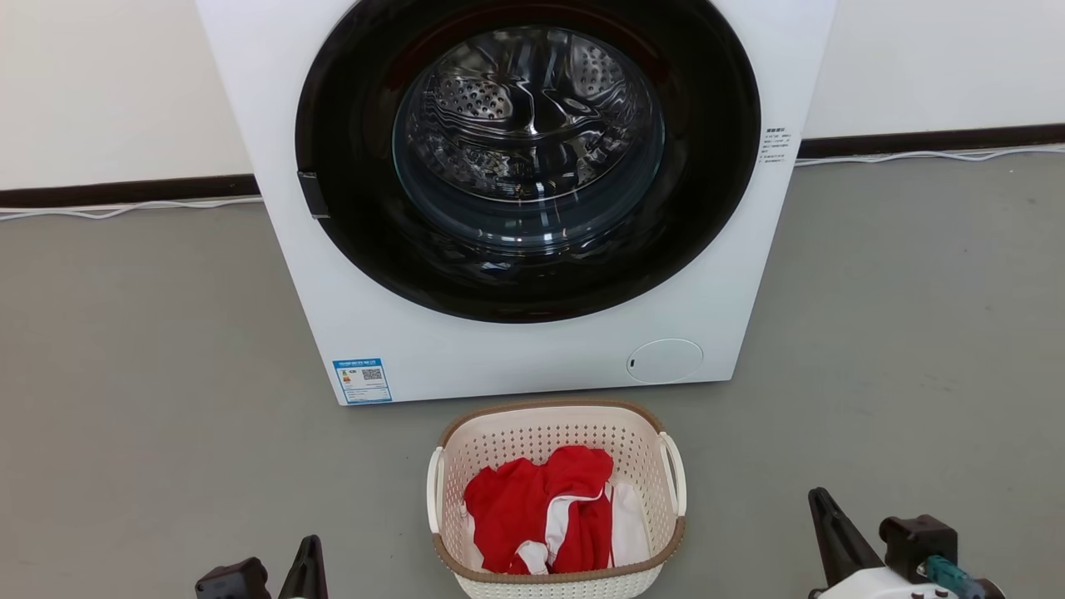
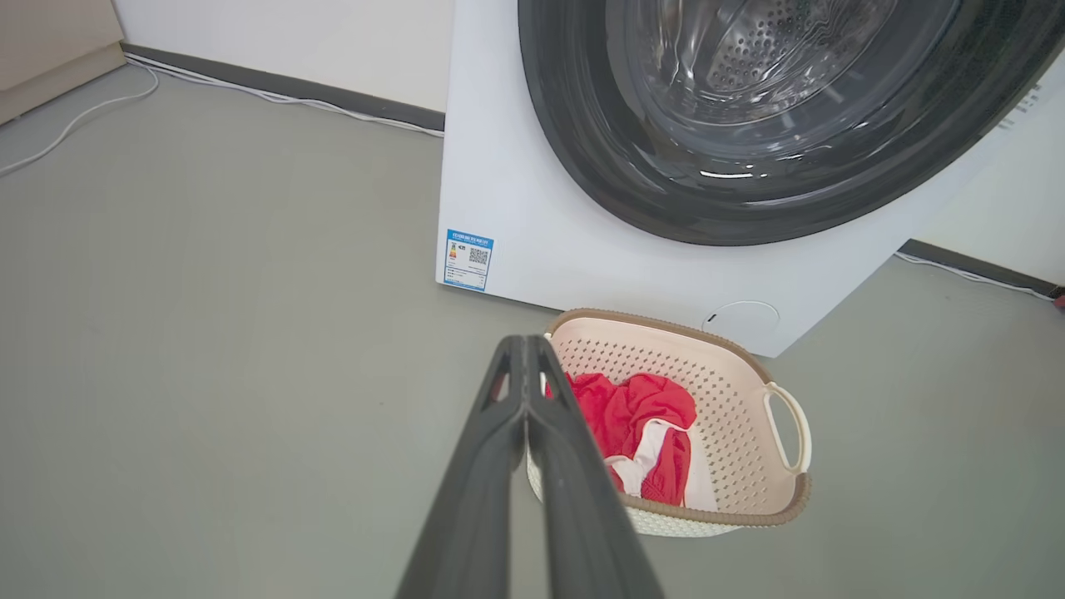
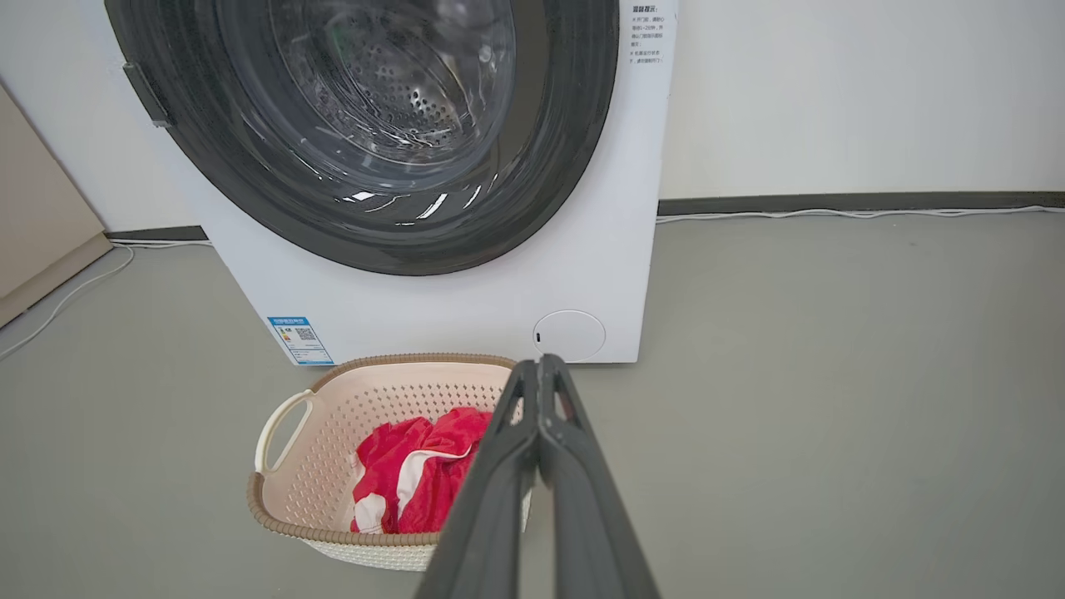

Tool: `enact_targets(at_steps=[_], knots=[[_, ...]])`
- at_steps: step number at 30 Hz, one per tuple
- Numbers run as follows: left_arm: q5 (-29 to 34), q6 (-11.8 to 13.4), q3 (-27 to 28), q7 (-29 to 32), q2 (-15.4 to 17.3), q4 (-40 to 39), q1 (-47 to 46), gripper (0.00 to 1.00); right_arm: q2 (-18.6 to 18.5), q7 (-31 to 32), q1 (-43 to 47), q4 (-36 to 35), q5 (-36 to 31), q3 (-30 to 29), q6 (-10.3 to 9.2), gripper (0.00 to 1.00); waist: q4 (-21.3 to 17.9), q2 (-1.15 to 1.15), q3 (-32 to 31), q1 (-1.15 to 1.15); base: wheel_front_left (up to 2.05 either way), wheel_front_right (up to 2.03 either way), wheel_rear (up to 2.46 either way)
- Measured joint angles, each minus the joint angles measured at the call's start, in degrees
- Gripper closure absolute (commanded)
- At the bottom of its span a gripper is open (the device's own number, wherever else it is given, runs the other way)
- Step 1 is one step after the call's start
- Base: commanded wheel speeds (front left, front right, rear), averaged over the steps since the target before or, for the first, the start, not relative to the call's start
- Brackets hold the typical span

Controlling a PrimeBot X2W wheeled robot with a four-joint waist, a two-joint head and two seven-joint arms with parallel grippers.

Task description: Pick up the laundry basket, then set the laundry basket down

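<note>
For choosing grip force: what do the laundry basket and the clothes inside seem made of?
The laundry basket looks like matte cream plastic: moulded perforated walls, brown woven-look rim. The red-and-white clothes look like soft fabric, lying in crumpled folds.

You are looking at a small cream perforated plastic laundry basket (image 1: 532, 437) sitting on the grey floor (image 1: 150, 374), just in front of the large white front-loading washer (image 1: 516, 358), with the pale wall (image 1: 108, 83) standing behind. A crumpled red-and-white cloth garment (image 1: 537, 507) is lying inside the basket. Your dark two-fingered left gripper (image 2: 524, 353) is hanging to the basket's left and your dark two-fingered right gripper (image 3: 541, 366) to its right, both apart from it. A thin white cable (image 1: 125, 208) is running along the wall's foot.
</note>
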Motion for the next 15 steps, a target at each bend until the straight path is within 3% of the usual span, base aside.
enact_targets(at_steps=[15], knots=[[-8.99,-1.01,0.64,2.38,0.01,-1.94,-0.03,1.00,0.12,2.43,-0.01,-2.15,10.84,-0.35,0.00,1.00,0.27,0.00,0.52,0.01,0.00,0.00,0.00]])
